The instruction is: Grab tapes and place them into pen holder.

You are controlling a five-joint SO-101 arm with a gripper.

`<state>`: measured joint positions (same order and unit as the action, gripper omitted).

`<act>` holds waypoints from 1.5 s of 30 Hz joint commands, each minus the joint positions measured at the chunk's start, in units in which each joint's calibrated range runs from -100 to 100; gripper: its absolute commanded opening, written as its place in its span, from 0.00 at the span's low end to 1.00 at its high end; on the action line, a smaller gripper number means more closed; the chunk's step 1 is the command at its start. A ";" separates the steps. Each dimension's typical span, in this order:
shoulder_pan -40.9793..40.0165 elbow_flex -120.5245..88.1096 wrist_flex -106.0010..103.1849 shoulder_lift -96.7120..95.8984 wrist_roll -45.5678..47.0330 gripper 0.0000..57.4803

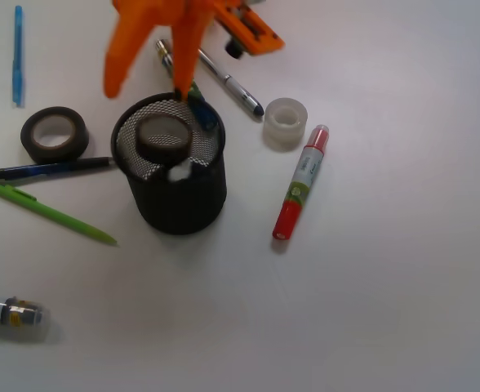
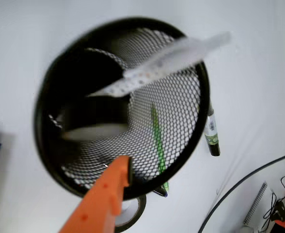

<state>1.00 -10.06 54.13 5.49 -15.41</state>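
I see a dark roll of tape (image 1: pixel 163 135) at the mouth of the black mesh pen holder (image 1: pixel 193 204), level with the rim and apparently not yet settled to the bottom; from the wrist view the same roll (image 2: pixel 96 114) is a blurred dark ring inside the cup. My orange gripper (image 1: pixel 146 80) hangs just above the holder's rim with its jaws spread apart and nothing between them. Two more tapes wait on the white table (image 1: pixel 387 310): a black roll (image 1: pixel 55 133) to the left of the holder and a clear roll (image 1: pixel 285 123) to its right. Beyond them lie a red marker (image 1: pixel 302 183), a green pen (image 1: pixel 48 212), a dark blue pen (image 1: pixel 48 169), a light blue pen (image 1: pixel 17 54) and a silver pen (image 1: pixel 215 75). My worry is that one finger (image 1: pixel 183 61) sits touching or nearly touching the rim, so pulling away sideways could tip the light holder. I judge the roll may also be wedged across the opening. A whitish strip (image 2: pixel 166 60) crosses the cup; I cannot tell what it is. The holder's bottom is hidden.
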 commanded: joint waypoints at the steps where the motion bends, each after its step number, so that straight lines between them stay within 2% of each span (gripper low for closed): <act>1: 0.53 -0.81 -3.29 2.97 -0.10 0.76; 8: -0.06 1.19 -0.67 3.65 1.22 0.76; 12: -2.91 9.88 14.29 11.21 4.05 0.76; 14: -6.79 10.15 24.44 16.99 0.83 0.76; 17: -11.80 2.27 31.00 21.07 -10.11 0.76; 20: -17.34 -9.41 25.66 22.77 -16.12 0.76; 24: -22.94 -25.99 6.50 22.43 -17.48 0.76; 30: -22.94 -38.67 -4.17 18.10 -17.29 0.76; 36: -20.10 -30.43 -4.17 6.62 -11.53 0.76; 45: -19.73 -0.44 16.57 -14.46 -10.16 0.76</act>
<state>-18.31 -21.38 65.70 -3.48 -25.91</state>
